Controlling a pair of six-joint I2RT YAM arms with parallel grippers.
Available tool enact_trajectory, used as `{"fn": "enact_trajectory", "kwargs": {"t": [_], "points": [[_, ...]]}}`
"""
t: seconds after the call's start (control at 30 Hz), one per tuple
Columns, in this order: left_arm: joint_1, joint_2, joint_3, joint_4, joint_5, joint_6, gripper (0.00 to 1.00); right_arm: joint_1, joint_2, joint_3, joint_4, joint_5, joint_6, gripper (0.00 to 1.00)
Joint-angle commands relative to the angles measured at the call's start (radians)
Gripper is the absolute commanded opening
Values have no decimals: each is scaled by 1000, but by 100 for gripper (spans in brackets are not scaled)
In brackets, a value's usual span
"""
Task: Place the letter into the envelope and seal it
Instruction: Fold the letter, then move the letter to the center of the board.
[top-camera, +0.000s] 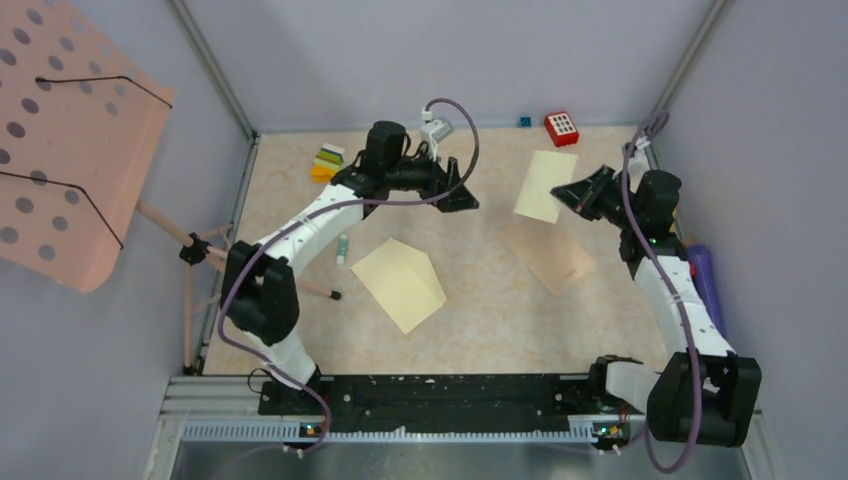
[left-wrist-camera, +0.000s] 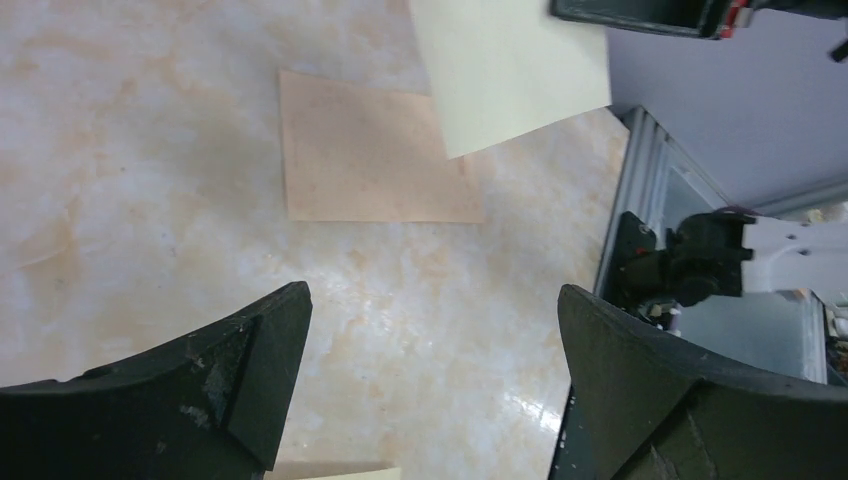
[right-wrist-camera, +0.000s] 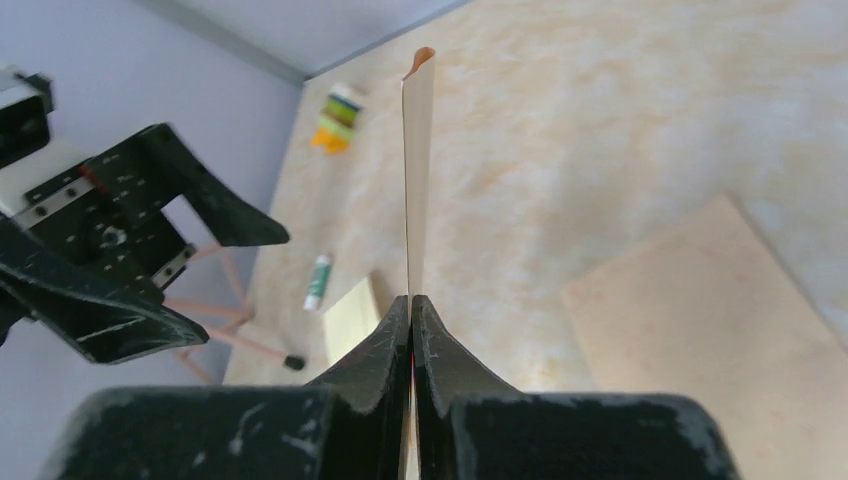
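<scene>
The pale yellow envelope (top-camera: 400, 283) lies flat mid-table with its triangular flap showing; its edge also shows in the right wrist view (right-wrist-camera: 352, 315). My right gripper (top-camera: 560, 193) (right-wrist-camera: 412, 300) is shut on a pale yellow folded sheet (top-camera: 545, 185) (right-wrist-camera: 418, 180), which I take for the letter. It is held up off the table and seen edge-on from the wrist. My left gripper (top-camera: 462, 190) (left-wrist-camera: 432, 292) hangs open above the table, empty, a short way left of that sheet (left-wrist-camera: 510, 70).
A tan paper sheet (top-camera: 550, 258) (left-wrist-camera: 370, 150) lies flat under the held sheet. A glue stick (top-camera: 343, 248) lies left of the envelope. Coloured blocks (top-camera: 328, 162) and a red block (top-camera: 562, 128) sit by the back wall. A pink perforated board (top-camera: 70, 140) stands at the left.
</scene>
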Motion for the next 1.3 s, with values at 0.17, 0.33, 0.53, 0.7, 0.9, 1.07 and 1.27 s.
{"fn": "enact_trajectory", "kwargs": {"t": [0.17,0.33,0.53,0.7,0.9,1.07,1.27], "points": [[-20,373,317,-65,-17,-60,98,-178,-58,31,-365,257,-170,0],[-82,515,468,-76,49,-112,98,-254,-124,-38,-326,350,-171,0],[-147,675,637,-124,72,-144,98,-352,-166,-48,-296,356,-152,0],[-183,774,742,-173,2,-158,98,-361,-199,-52,-283,354,-156,0],[-199,876,854,-200,-14,-176,98,-360,-210,-56,-276,331,-161,0],[-214,919,900,-207,-10,-192,98,-361,-210,-58,-280,326,-165,0],[-227,949,911,-238,-69,-194,97,-360,-197,-51,-291,334,-168,0]]}}
